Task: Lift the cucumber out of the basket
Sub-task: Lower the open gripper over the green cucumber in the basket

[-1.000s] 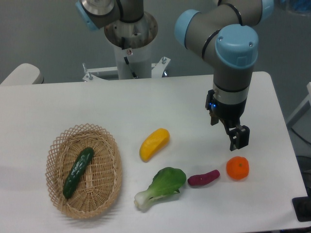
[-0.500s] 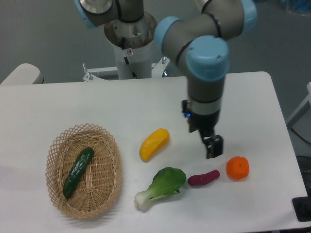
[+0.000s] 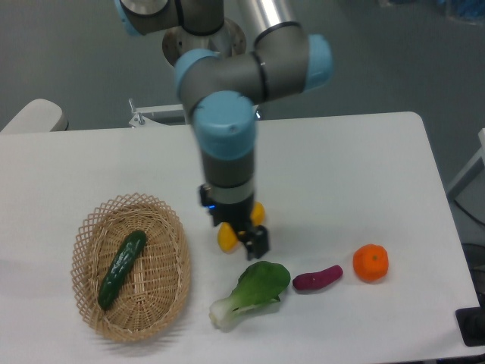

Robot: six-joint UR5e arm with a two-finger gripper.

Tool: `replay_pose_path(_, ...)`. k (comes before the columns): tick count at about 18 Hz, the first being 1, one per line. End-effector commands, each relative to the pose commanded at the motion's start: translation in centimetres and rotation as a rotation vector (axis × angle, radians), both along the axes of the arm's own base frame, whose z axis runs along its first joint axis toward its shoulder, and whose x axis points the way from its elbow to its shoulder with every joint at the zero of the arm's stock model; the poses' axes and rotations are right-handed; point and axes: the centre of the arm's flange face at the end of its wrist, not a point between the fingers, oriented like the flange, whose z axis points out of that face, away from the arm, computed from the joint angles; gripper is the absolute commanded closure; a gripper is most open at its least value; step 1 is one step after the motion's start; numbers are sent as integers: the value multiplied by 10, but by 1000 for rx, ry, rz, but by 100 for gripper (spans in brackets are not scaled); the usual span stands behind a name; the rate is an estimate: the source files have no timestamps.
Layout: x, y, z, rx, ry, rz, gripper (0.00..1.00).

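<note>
Fingers (image 3: 255,241) hang well right of cucumber (image 3: 121,269) in basket (image 3: 171,227).

Gripper (image 3: 254,240) hung over yellow veg (image 3: 226,238), bok choy (image 3: 251,292) just below. Bare tabletop lay btwn it and basket (image 3: 171,227); cucumber (image 3: 122,269) lay uncovered inside, nothing above, open looped rim only barrier.

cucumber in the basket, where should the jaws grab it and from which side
Probably at the middle of the cucumber, coming straight down from above. It lies flat and diagonal inside the basket, so the jaws should close across its slim width, turned to match its slant. The rim blocks a sideways approach.
</note>
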Motion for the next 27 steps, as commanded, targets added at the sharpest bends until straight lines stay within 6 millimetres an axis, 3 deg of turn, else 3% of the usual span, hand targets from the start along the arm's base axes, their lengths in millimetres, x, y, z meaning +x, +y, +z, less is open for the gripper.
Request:
replay_pose_path(3,37,1,-30,-43,-47,85,0)
replay_pose_path(7,71,19,-69,-28,-48,151,0)
replay_pose_path(9,82,26,-79,-30,-49,133,0)
replay_pose_path(19,123,42,-119,-67,-67,69,0)
replay_pose_path(27,131,47,-131,-56,-57,53,0)
